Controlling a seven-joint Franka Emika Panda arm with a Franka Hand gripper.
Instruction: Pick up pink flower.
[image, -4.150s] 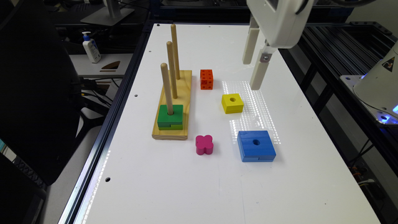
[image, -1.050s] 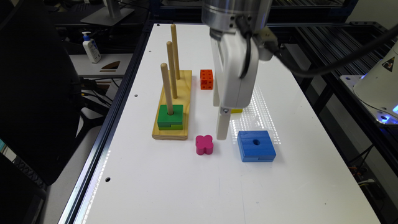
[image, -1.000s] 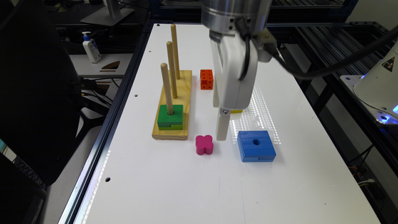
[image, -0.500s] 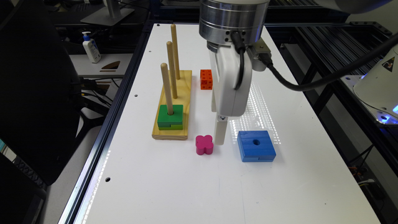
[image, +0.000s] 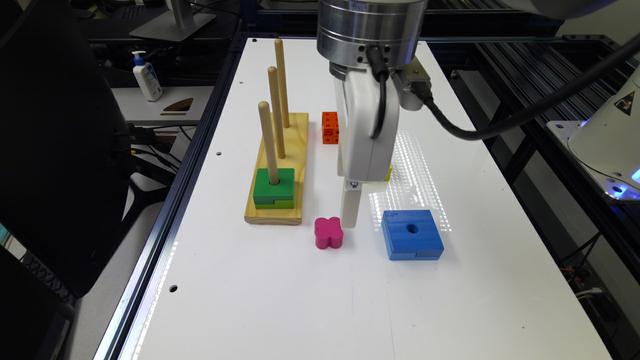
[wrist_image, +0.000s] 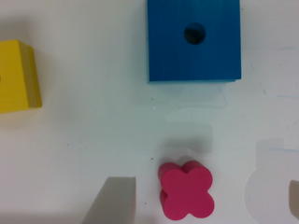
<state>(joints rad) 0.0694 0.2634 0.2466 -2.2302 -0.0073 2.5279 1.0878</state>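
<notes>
The pink flower (image: 328, 232) is a small magenta four-lobed block lying flat on the white table (image: 300, 300). My gripper (image: 350, 216) hangs just to the exterior view's right of it, its tip still well above the table and the block. In the wrist view the pink flower (wrist_image: 187, 190) lies between the two spread fingers of my gripper (wrist_image: 204, 192), nearer to one fingertip (wrist_image: 114, 198), touching neither. The gripper is open and holds nothing.
A blue square block (image: 411, 234) with a hole lies close on the exterior view's right of the gripper. A yellow block (wrist_image: 16, 77) sits behind the arm and an orange cube (image: 330, 127) farther back. A wooden peg board (image: 276, 170) holds green blocks (image: 273, 188).
The arm has come down and moved toward the exterior view's left, from above the yellow block to beside the pink flower. The blocks have not moved.
</notes>
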